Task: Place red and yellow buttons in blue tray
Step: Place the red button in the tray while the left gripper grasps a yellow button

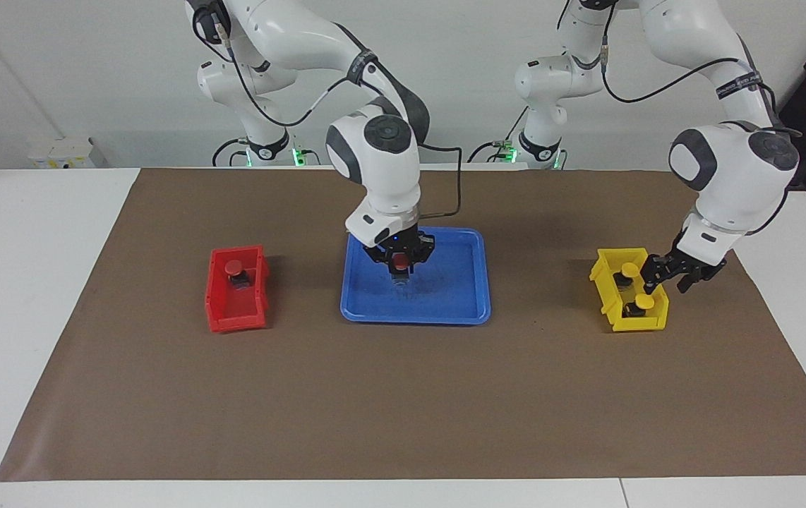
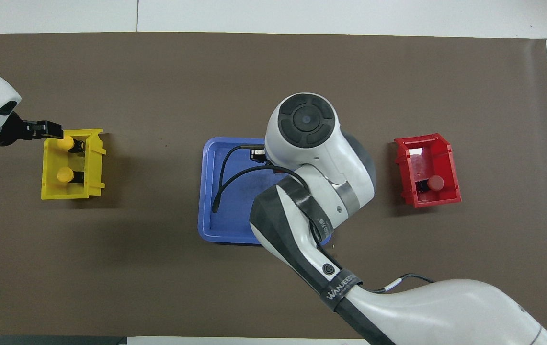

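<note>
The wide, shallow, glossy blue plastic tray [image 1: 459,310] with rounded corners sits mid-table on the brown paper mat [image 1: 403,395]. Over its middle hangs the right gripper [image 1: 400,271], fingers closed on a push-button with a round red cap [image 1: 401,262]; the button is up in the air above the tray floor, not resting in it. From overhead the right arm covers most of the tray, so anything standing inside it nearer the robots cannot be seen.

Toward the right arm's end of the table stands the small, deep red plastic bin [image 1: 223,321]. It holds one red-capped button on a black boxy base [image 2: 435,182], lying in the part of the bin nearer the robots.

Toward the left arm's end stands the small, deep yellow plastic bin [image 2: 51,194]. In it are two yellow-capped buttons, one nearer the robots [image 2: 65,174] and one farther [image 2: 65,142], each with a black base.

The left gripper [image 1: 670,274] is well up in the air by the yellow bin's outer wall, just beside the nearer-lying yellow button in the facing view. Its fingers appear parted, though from this angle I cannot tell for certain.

Counted: two red buttons, two yellow buttons, three containers.
</note>
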Controlling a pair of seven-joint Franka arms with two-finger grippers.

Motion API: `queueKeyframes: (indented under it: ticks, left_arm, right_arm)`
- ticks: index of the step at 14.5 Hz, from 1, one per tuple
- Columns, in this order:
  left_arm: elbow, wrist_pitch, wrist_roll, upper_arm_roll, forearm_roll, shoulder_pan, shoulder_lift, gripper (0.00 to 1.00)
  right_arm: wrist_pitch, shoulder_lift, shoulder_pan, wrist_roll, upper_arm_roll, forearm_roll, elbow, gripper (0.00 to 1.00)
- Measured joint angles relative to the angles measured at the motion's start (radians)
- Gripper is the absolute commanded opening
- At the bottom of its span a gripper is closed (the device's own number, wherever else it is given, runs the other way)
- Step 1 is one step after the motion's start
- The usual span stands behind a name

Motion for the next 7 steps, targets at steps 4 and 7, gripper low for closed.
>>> queueKeyframes:
  ticks: [4,7]
  left_arm:
    - [-0.005,0.034,-0.036,-0.005,0.0,-0.018,0.032,0.74]
    - [-0.023,0.066,-0.036,-0.004,0.0,-0.017,0.037,0.74]
  right_arm:
    - [0.056,0.032,0.029,0.047,-0.001,-0.02,-0.031,0.27]
    - [0.087,0.032,0.028,0.047,-0.005,-0.032,-0.067,0.28]
